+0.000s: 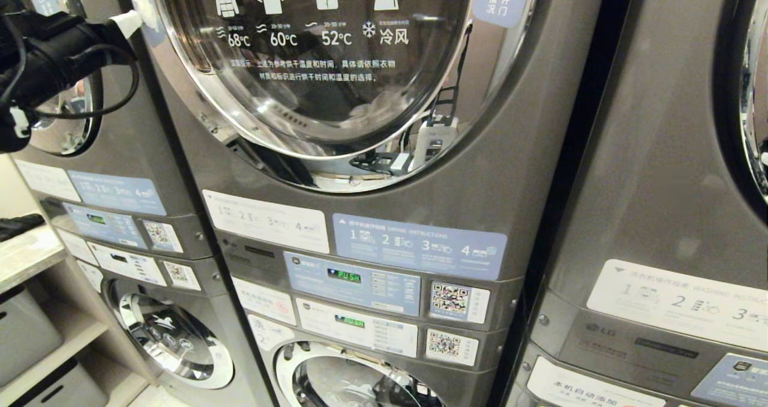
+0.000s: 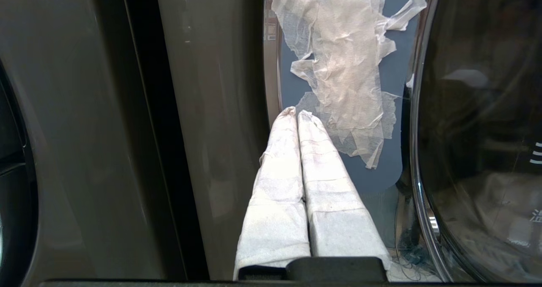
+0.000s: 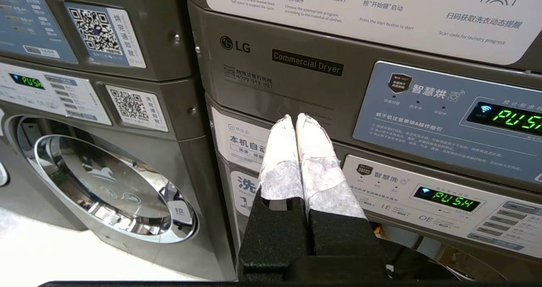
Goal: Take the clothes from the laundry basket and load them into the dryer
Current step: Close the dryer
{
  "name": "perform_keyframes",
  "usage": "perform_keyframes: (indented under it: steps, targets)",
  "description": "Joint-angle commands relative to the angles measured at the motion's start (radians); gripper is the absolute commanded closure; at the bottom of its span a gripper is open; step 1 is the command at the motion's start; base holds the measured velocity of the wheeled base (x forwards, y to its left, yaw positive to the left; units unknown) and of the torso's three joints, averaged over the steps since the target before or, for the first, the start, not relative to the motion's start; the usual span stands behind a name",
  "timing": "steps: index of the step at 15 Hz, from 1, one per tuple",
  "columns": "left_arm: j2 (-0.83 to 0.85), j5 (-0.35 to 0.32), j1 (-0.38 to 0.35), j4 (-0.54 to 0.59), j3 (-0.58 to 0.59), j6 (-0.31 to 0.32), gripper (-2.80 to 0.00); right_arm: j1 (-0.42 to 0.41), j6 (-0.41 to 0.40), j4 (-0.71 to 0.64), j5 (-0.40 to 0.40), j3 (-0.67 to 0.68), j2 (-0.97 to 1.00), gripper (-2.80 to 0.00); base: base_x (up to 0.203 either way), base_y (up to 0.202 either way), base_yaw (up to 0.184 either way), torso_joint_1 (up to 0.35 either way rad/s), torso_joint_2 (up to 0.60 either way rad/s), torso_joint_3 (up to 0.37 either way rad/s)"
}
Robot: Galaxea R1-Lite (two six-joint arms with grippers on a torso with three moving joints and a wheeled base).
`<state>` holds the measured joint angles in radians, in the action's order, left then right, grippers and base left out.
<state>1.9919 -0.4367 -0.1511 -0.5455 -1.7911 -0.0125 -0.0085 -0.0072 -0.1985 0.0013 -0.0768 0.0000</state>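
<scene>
The dryer (image 1: 384, 173) fills the head view, its round glass door (image 1: 336, 65) shut at twelve o'clock, with pale cloth dimly visible behind the glass. The left tool (image 2: 297, 114) has its wrapped fingers pressed together, holding nothing, tips at the door's edge just beside a blue label (image 2: 394, 109) covered with torn white tape (image 2: 343, 67). The right tool (image 3: 296, 118), also closed and empty, points at a neighbouring machine's control panel (image 3: 449, 122). Shelves (image 1: 36, 329) stand at eight o'clock. Grey baskets are in sight on them.
</scene>
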Motion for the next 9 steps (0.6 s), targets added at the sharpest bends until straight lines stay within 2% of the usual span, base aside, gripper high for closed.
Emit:
perform_keyframes:
  steps: [1, 9]
  targets:
    - [0.013, -0.004, 0.004, 0.001, -0.001, -0.001, 0.00, 0.001, 0.000, -0.001, 0.000, 0.000, 0.000, 0.00, 0.000, 0.000, 0.000, 0.000, 0.00, 0.000]
    - [0.041, -0.001, 0.078, 0.003, -0.002, -0.001, 0.00, 0.001, 0.000, -0.001, 0.000, 0.000, 0.001, 0.00, 0.000, 0.000, 0.000, 0.000, 0.00, 0.000]
